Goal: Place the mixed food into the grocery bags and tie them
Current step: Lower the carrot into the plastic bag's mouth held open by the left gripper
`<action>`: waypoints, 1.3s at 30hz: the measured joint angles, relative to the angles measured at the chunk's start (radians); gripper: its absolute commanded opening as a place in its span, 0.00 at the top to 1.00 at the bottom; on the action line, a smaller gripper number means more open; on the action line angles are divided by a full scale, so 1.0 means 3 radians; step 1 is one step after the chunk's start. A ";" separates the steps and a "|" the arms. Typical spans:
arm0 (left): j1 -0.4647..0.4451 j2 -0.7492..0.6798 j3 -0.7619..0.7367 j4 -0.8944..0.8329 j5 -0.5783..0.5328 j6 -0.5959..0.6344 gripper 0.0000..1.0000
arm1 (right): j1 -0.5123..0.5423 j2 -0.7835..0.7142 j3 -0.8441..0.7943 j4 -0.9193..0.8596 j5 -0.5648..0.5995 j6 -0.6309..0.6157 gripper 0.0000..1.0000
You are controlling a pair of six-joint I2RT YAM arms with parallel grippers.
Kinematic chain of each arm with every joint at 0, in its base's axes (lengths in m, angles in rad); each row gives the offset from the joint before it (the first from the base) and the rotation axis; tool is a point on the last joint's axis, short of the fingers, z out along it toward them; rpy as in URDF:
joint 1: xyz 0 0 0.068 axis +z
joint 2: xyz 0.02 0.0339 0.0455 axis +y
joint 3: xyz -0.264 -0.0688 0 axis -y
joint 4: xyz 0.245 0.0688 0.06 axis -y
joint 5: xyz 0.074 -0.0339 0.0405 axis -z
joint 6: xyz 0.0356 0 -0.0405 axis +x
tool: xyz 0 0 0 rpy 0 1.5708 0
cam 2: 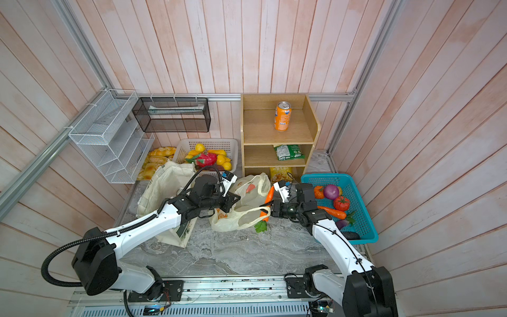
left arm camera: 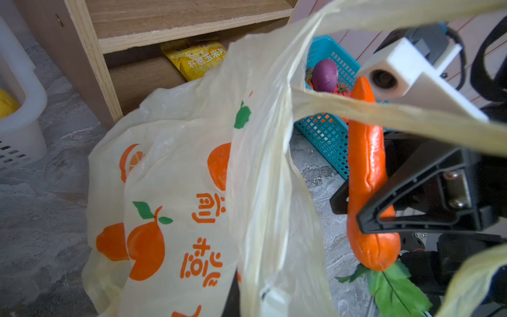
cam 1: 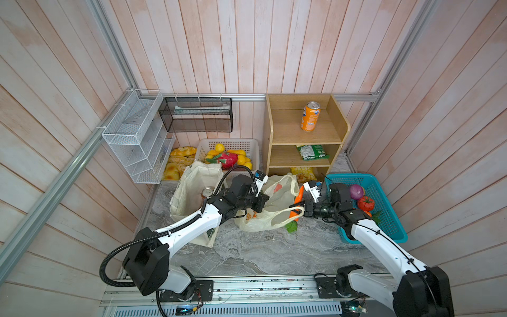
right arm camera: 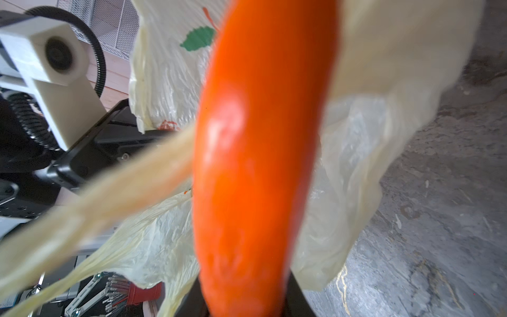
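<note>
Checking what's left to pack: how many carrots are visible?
2: a carrot in the right gripper at the plastic bag, another carrot in the blue basket. Bags may hide more.

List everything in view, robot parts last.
plastic bag: one, pale yellow with orange print, mid-table
canvas tote: one, cream, left of the plastic bag
drink can: one, silver top showing, inside the canvas tote
blue basket: one, blue, right side, holding vegetables
carrots: two, orange, one held beside the plastic bag, one in the blue basket
shelf unit: one, wood, at the back
soda can: one, orange, top shelf
snack packets: two, green on the middle shelf, yellow on the bottom
white basket: one, white, back, holding fruit
bread: several pieces, golden, back left
wire racks: two, white and black, wall-mounted
left gripper: one, black, shut on the plastic bag's handle
right gripper: one, black, shut on a carrot
</note>
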 measured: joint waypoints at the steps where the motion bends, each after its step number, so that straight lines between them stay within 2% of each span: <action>1: 0.0000 0.0000 -0.0004 0.0003 0.0001 0.0006 1.00 | -0.0003 0.0000 0.0000 0.0027 -0.0019 0.0028 0.82; 9: 0.0000 0.0000 -0.0023 0.0055 0.0065 0.0033 1.00 | -0.0017 0.0048 -0.0075 0.0642 -0.0116 0.0551 0.85; 14: 0.0000 0.0004 -0.0017 0.0070 0.0066 -0.0043 1.00 | -0.0017 -0.0042 -0.0441 0.1148 0.0042 0.1010 0.85; 20: 0.0000 0.0008 -0.0031 0.0252 0.0134 -0.0303 1.00 | 0.0046 -0.0637 -0.1161 0.1687 0.0682 0.1658 0.85; 24: 0.0000 0.0008 -0.0099 0.0440 0.0195 -0.0484 1.00 | 0.0134 -0.0951 -0.1451 0.1868 0.1151 0.1989 0.85; 28: 0.0000 0.0011 -0.0174 0.0587 0.0198 -0.0676 1.00 | 0.0267 -0.1354 -0.1629 0.1975 0.1578 0.2185 0.85; 34: 0.0000 0.0020 -0.0189 0.0748 0.0197 -0.0876 1.00 | 0.0422 -0.1924 -0.1974 0.2057 0.2084 0.2443 0.93; 39: 0.0000 0.0041 -0.0189 0.0815 0.0198 -0.0952 1.00 | 0.0484 -0.2040 -0.2094 0.2060 0.2319 0.2586 0.94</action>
